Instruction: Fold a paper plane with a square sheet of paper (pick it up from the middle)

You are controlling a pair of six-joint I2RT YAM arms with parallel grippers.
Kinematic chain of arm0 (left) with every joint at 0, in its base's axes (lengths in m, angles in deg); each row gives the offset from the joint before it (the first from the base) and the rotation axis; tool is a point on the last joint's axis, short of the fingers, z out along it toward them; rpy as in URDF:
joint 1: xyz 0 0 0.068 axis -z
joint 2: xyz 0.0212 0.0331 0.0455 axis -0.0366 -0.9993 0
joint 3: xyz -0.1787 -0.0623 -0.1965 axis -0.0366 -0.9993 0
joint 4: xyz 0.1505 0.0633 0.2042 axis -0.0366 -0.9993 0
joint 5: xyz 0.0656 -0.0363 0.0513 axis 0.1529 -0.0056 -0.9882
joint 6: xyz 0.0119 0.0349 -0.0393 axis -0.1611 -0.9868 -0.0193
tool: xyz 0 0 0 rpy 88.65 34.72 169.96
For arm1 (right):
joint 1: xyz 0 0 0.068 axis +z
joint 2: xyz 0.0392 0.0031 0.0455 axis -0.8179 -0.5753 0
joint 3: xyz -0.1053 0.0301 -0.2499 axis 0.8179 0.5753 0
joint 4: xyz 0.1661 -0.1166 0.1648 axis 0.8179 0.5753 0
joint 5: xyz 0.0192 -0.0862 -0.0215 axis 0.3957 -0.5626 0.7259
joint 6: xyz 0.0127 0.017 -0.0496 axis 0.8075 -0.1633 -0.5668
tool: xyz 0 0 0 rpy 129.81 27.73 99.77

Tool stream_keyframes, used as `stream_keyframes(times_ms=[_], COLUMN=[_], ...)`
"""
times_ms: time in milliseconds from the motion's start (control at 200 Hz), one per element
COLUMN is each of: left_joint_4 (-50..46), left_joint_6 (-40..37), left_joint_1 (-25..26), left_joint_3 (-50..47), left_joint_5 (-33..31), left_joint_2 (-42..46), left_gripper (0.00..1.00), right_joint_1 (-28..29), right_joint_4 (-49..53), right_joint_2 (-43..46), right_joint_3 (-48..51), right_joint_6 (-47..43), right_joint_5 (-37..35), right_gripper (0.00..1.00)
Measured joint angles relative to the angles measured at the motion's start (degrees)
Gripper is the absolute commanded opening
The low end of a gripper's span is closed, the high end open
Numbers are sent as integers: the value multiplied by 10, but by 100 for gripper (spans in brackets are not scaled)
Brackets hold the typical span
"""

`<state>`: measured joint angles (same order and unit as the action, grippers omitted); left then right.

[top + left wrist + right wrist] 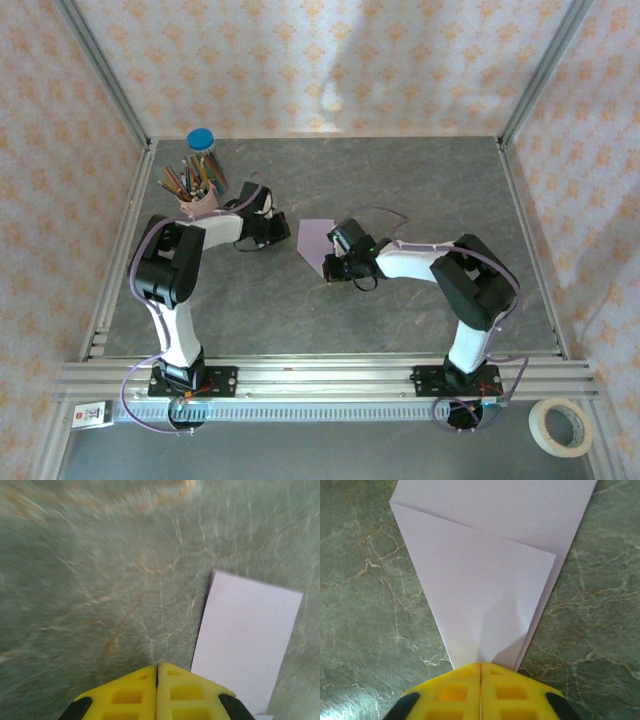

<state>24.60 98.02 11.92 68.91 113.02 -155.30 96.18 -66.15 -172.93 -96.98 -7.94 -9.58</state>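
The step in hand looks like setting a diagonal fold of the nose. The square sheet of paper (315, 235) lies about the middle of the worktop (400, 180), well clear of every edge. It is already narrowed to a point that faces the near edge.

To do this well, the left claw (270, 232) could pin the paper's left border so the sheet cannot slide or turn. The right claw (333, 262) should then rub along the folded edge with light, even pressure. The top flap (485, 595) bulges up slightly near the tip, so the crease there likely needs one firm pass. Too much push risks dragging the thin sheet across the smooth stone-patterned surface.

In the left wrist view, the left claw (157, 680) is clenched, its yellow fingers pressed together with nothing between them. It sits just beside the paper (245, 640), apart from it.

In the right wrist view, the right claw (481, 677) is likewise closed tight and meets the paper's pointed tip. Whether the tip is nipped between the fingers or only pressed down cannot be told
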Motion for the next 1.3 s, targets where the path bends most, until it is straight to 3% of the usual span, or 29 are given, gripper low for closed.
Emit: stream_keyframes(times_ms=[75,255,370,545,806,1296], left_joint_4=[9,60,94,134,181,191], left_joint_6=[10,50,70,102,134,142], left_joint_1=[-9,-13,-9,3,24,39], left_joint_3=[-19,-87,-127,-167,-177,-177], left_joint_5=[-7,-2,17,46,86,113], left_joint_2=[36,127,149,150,146,95], left_gripper=[18,38,47,51,52,51], right_joint_1=[0,0,0,0,0,-9], right_joint_4=[1,-88,-138,-153,-142,-159], right_joint_2=[11,83,99,68,14,12], right_joint_3=[1,41,54,48,25,35], right_joint_6=[3,64,113,154,173,191], right_joint_5=[-1,6,4,-14,-45,-43], right_gripper=[28,45,45,42,40,39])
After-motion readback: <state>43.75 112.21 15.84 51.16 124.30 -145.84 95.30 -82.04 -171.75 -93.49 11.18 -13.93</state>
